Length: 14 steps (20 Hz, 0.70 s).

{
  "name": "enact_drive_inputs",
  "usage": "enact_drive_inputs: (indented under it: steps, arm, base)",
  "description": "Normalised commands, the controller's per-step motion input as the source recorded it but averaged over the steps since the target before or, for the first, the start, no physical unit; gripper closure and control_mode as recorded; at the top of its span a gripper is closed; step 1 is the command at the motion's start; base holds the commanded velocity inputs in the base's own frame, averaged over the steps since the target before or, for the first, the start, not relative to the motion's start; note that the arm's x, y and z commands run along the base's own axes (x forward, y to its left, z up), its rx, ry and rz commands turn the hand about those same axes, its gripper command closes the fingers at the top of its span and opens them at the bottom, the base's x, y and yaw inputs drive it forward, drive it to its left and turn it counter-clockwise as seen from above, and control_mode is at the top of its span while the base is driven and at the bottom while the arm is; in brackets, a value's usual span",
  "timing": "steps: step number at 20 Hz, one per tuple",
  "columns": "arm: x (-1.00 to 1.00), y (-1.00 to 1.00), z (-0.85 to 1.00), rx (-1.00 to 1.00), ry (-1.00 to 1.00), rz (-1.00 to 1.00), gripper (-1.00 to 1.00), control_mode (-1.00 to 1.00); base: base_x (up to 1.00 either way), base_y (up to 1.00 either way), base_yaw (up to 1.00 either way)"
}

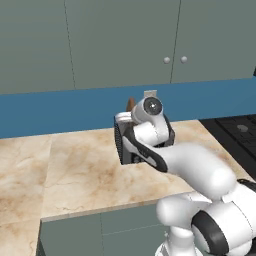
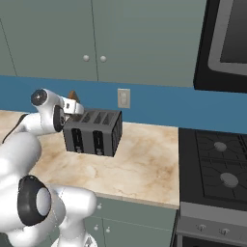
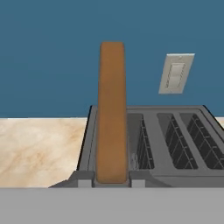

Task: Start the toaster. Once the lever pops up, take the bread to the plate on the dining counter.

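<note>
The dark grey toaster [image 2: 94, 132] stands on the marble worktop by the blue backsplash, and my arm hides most of it [image 1: 121, 145] in the left base view. In the hand view its open slots [image 3: 175, 140] lie to the right. The bread [image 3: 111, 109], a thin brown slice seen edge-on, stands upright over the leftmost slot. My gripper [image 3: 112, 178] is shut on its lower end. Its brown top pokes up above my hand [image 2: 72, 94] [image 1: 131, 103]. Whether its bottom still sits in the slot I cannot tell. The plate and the dining counter are out of view.
A white wall outlet [image 2: 123, 98] sits on the backsplash behind the toaster. A black stove [image 2: 217, 169] adjoins the worktop on the right, with a dark microwave [image 2: 226, 43] above it. Grey-green cabinets [image 1: 125, 40] hang overhead. The worktop's front edge [image 1: 100, 210] runs just before my base.
</note>
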Motion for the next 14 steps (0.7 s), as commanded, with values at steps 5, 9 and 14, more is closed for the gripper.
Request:
enact_drive_inputs:
  steps: [5, 9, 14]
  arm:
    - [-0.95, -0.16, 0.43, 0.00, -0.03, 0.00, 1.00, -1.00]
    - [-0.97, -0.15, 0.16, 0.00, 0.00, 0.00, 1.00, -1.00]
    - [-0.69, -0.37, 0.04, 0.00, 0.00, 0.00, 1.00, -1.00]
  base:
    - [0.00, 0.00, 0.00]
    - [0.00, 0.00, 0.00]
    - [0.00, 0.00, 0.00]
